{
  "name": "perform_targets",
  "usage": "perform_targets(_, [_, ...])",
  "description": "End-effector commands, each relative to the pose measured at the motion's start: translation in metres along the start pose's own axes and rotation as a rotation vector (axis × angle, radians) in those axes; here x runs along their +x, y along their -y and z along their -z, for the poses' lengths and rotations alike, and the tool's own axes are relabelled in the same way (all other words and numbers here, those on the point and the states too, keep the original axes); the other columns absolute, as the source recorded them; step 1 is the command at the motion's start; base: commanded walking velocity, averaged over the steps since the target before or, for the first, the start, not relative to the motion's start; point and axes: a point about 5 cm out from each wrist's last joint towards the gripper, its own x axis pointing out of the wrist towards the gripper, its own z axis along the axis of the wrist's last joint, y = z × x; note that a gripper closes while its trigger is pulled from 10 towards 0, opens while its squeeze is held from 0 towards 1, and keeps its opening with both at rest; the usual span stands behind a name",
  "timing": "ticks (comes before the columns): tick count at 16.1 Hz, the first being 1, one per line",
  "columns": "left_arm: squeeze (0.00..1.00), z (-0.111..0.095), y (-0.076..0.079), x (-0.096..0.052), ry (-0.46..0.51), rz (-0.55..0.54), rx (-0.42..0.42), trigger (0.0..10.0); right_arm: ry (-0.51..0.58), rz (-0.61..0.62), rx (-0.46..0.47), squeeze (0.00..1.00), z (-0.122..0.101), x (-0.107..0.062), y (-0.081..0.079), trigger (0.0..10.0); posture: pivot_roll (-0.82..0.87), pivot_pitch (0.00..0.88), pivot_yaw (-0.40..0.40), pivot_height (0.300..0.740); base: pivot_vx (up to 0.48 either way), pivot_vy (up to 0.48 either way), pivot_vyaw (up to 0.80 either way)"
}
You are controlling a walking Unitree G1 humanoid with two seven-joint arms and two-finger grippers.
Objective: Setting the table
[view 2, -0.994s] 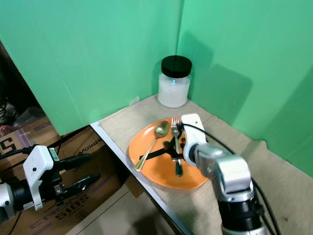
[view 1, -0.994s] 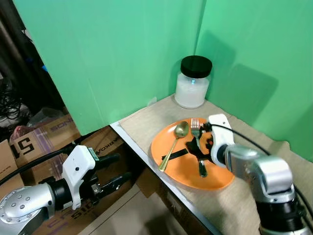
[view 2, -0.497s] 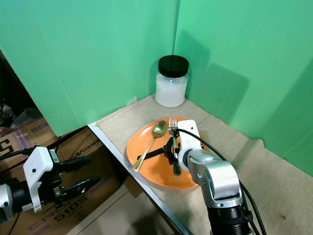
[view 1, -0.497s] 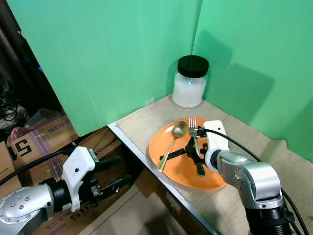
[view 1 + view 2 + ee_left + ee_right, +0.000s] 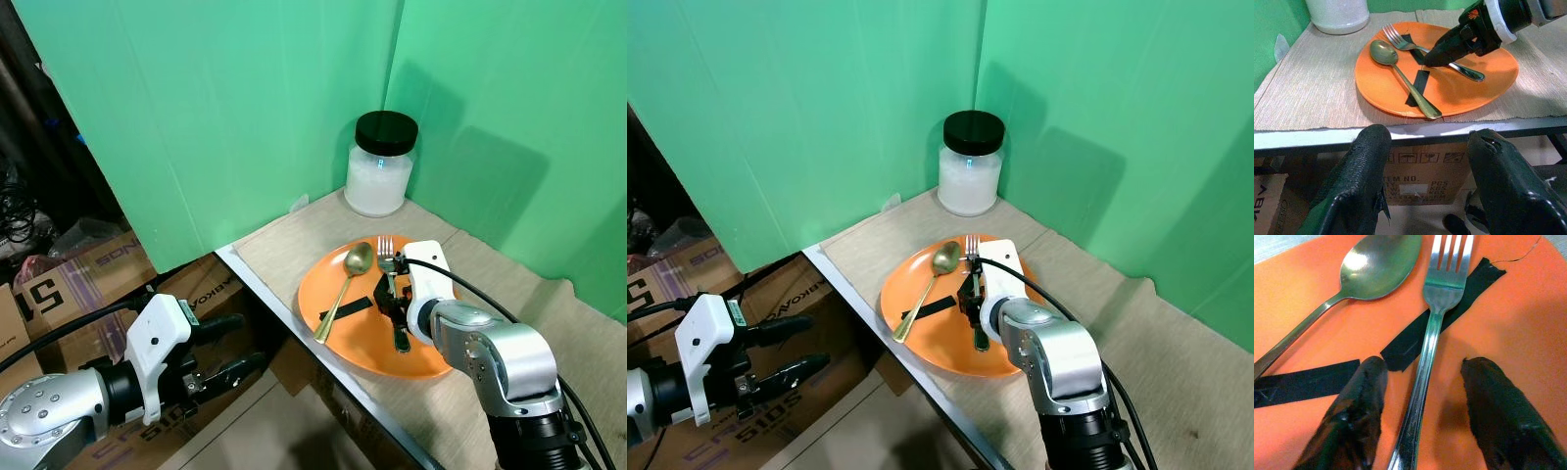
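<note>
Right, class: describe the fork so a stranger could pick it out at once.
On the beige cloth-covered table before the green walls sits an orange plate. Two utensils lie on it. The fork is the silver, pronged one between the right gripper's open jaws; its neighbour is a gold spoon.

even, bright light fills the head views, cast from above and in front; the green backdrop shows a soft dark shadow behind the jar and a broader one on the panel to its right. a small glint sits on the jar's glass. both head views are sharp, with no motion blur. the dim area beside the cardboard boxes loses detail. in the right wrist view the fork and spoon carry pale reflections, while the near black fingertips look slightly soft, perhaps out of focus. the left wrist view's fingers blur similarly.
</note>
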Motion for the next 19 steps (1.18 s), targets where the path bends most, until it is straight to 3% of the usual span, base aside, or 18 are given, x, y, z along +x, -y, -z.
perform_targets(1, [0.00,-0.0024,0.0016,0.0005,-0.010,0.015,0.023,10.0,-0.013,0.000,-0.013,0.00,0.0023,0.0020,0.0000,0.0,-0.03,0.016,0.006,0.740,0.000,0.000,0.00])
perform_targets(6, [0.00,-0.0013,0.0004,0.0011,-0.015,0.020,0.023,10.0,-0.016,0.014,-0.049,0.00,0.0040,0.0027,0.0020,0.0,-0.03,0.017,0.010,0.740,0.000,0.000,0.00])
perform_targets(19, [0.00,-0.0009,-0.0013,0.0022,-0.023,0.018,0.028,10.0,0.002,-0.004,-0.025,0.00,0.0020,0.0045,0.0025,0.0,-0.03,0.019,0.018,0.740,0.000,0.000,0.00])
